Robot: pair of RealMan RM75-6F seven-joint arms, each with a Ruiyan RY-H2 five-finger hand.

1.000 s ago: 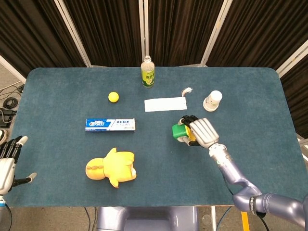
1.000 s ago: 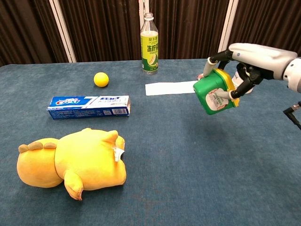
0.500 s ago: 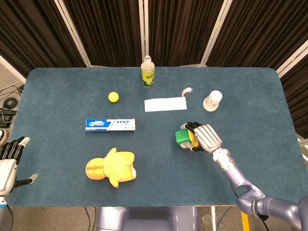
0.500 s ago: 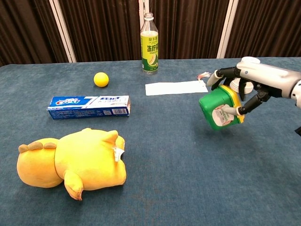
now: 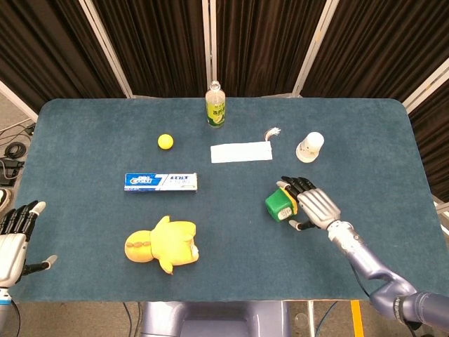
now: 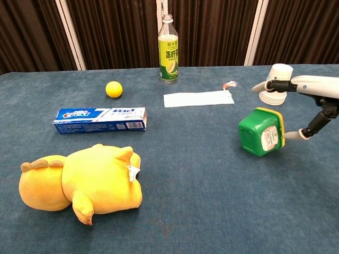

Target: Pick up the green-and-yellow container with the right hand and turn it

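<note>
The green-and-yellow container (image 5: 279, 204) (image 6: 259, 132) lies tipped on its side on the blue table (image 5: 84, 133), right of centre, its yellow rim facing the right hand. My right hand (image 5: 317, 207) (image 6: 310, 84) is just to its right with fingers spread. One finger reaches out above the container without touching it, and the thumb tip sits at its yellow rim. Nothing is gripped. My left hand (image 5: 14, 235) hangs open off the table's near left corner, seen only in the head view.
A stack of white paper cups (image 5: 310, 147) (image 6: 275, 79) stands just behind the right hand. A white paper slip (image 5: 241, 152), a bottle (image 5: 215, 105), a yellow ball (image 5: 165, 141), a toothpaste box (image 5: 161, 182) and a yellow plush toy (image 5: 163, 243) lie further left.
The right hand carried the container right and toward the near edge while lowering it. It now rests on the table, and the fingers have spread away from it.
</note>
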